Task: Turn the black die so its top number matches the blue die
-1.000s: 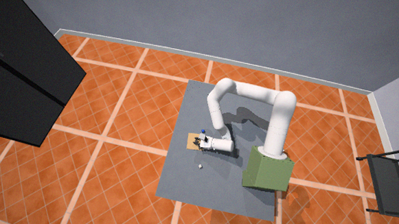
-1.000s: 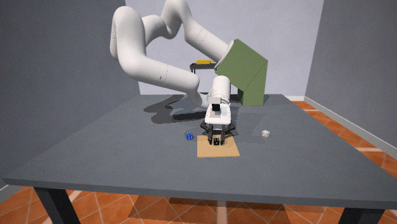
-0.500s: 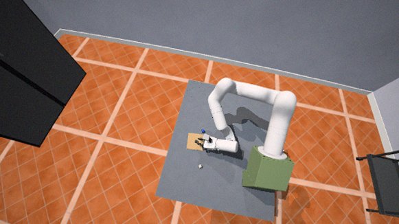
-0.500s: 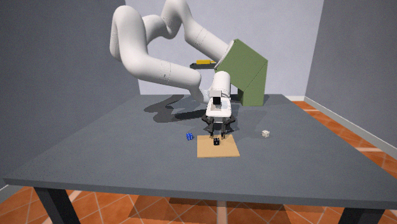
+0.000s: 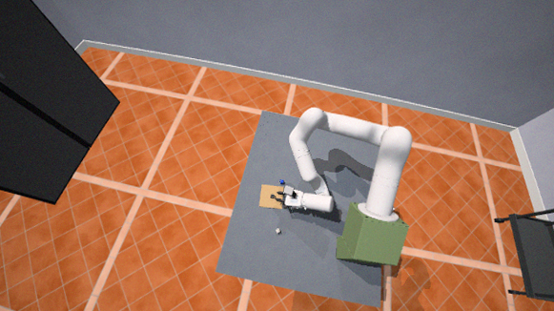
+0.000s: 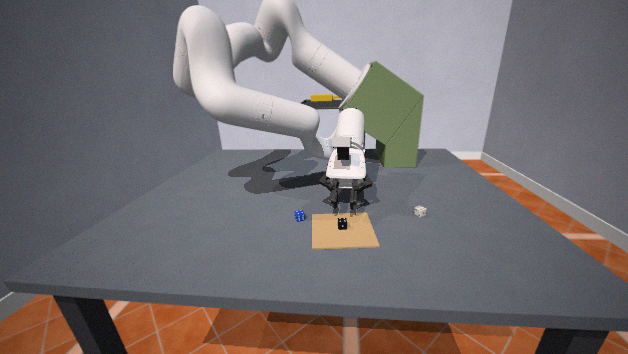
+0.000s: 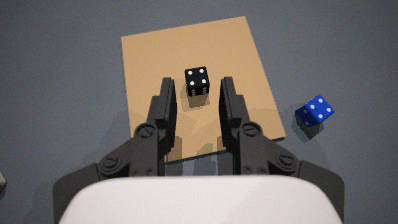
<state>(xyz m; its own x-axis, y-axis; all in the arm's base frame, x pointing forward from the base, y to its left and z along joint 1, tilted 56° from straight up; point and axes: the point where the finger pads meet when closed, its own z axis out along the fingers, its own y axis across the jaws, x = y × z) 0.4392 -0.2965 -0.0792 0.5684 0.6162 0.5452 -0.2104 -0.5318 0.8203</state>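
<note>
The black die (image 7: 197,80) lies flat on the tan mat, with a pip in each corner of its top face. It also shows in the exterior view (image 6: 342,223), well inside the mat (image 6: 345,231). The blue die (image 7: 315,110) lies on the table just off the mat's edge and also shows a pip in each corner on top; the exterior view shows it too (image 6: 299,215). My gripper (image 7: 197,92) (image 6: 344,209) hangs above the black die, its fingers partly open and empty, clear of the die.
A white die (image 6: 420,211) lies on the grey table to the right of the mat. The arm's green base block (image 6: 395,120) stands at the back right. A black cabinet (image 5: 32,95) and a dark rack (image 5: 538,256) stand on the floor away from the table.
</note>
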